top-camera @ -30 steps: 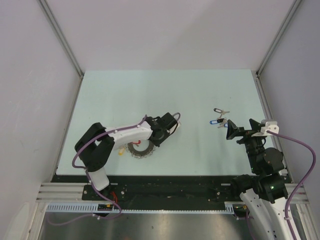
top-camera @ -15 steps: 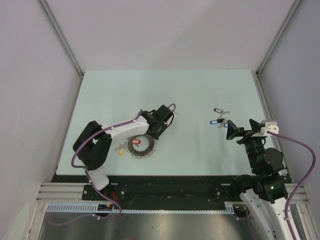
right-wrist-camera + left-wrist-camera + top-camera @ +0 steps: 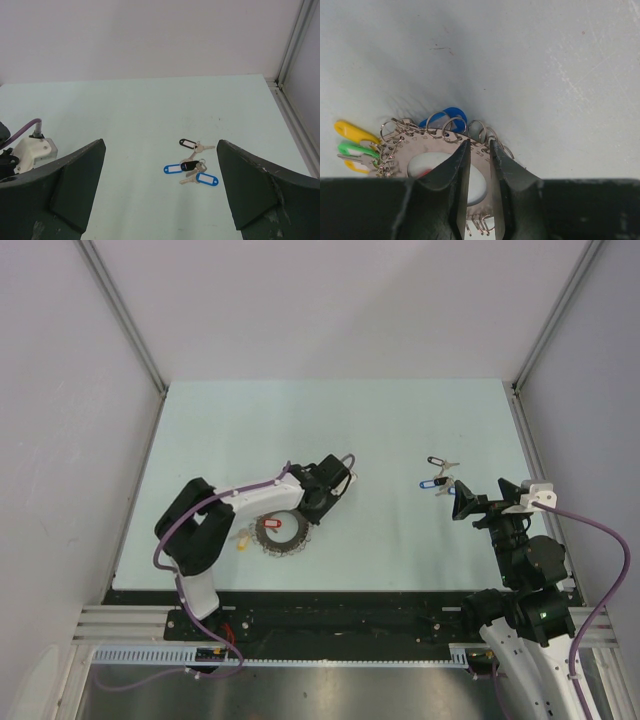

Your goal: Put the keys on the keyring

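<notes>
The keyring (image 3: 281, 534) is a silver disc with a centre hole, rimmed with many small rings and green, yellow, red and blue tags; it lies left of centre. My left gripper (image 3: 316, 502) hovers over its upper right rim. In the left wrist view the fingertips (image 3: 462, 146) reach the far rim of the keyring (image 3: 402, 146). The left gripper (image 3: 479, 145) is narrowly open, with nothing seen pinched. The keys (image 3: 436, 480), with blue and black tags, lie loose at right. My right gripper (image 3: 481, 493) stands wide open just short of them. The keys (image 3: 192, 165) show ahead of the right gripper (image 3: 161, 167).
Metal frame posts and white walls close in the pale green table (image 3: 330, 420) at both sides and the back. A purple cable (image 3: 345, 462) loops off the left wrist. The left arm's white link (image 3: 32, 150) shows at the far left of the right wrist view.
My left arm has drawn its gripper a little left and back over the keyring, uncovering the red tag in the disc's hole. The right arm and the loose keys have not moved.
</notes>
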